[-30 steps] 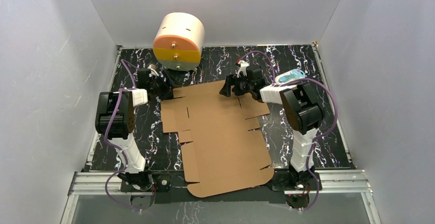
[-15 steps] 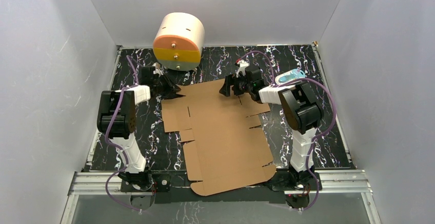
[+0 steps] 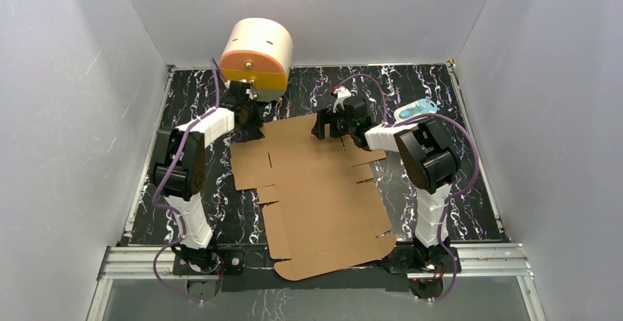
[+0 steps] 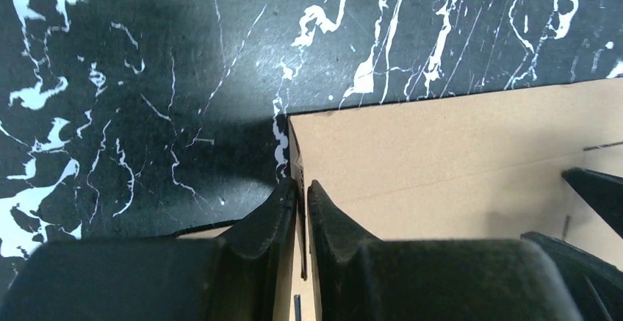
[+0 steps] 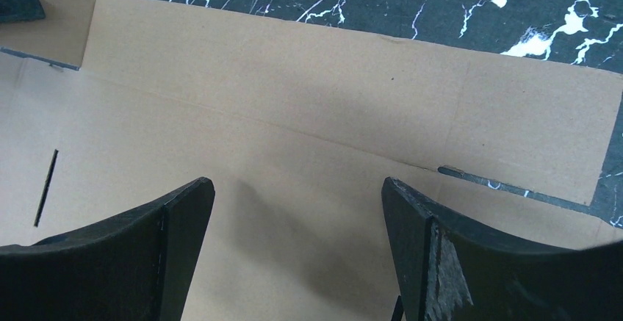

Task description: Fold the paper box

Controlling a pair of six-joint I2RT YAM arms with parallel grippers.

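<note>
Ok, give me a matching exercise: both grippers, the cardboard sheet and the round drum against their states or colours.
1 left gripper
2 right gripper
3 paper box
4 round drum

A spread out, unfolded
B wide open above the cardboard
C cream, orange and yellow
D shut on a corner of the cardboard

Pairs: 1-D, 2-B, 3-A, 4-C

Black marbled table under flat paper box and cream drum.

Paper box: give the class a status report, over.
Left end effector shut on paper box corner. Right end effector open above far flap. Sheet lies unfolded. Cream drum close behind left arm.
</note>
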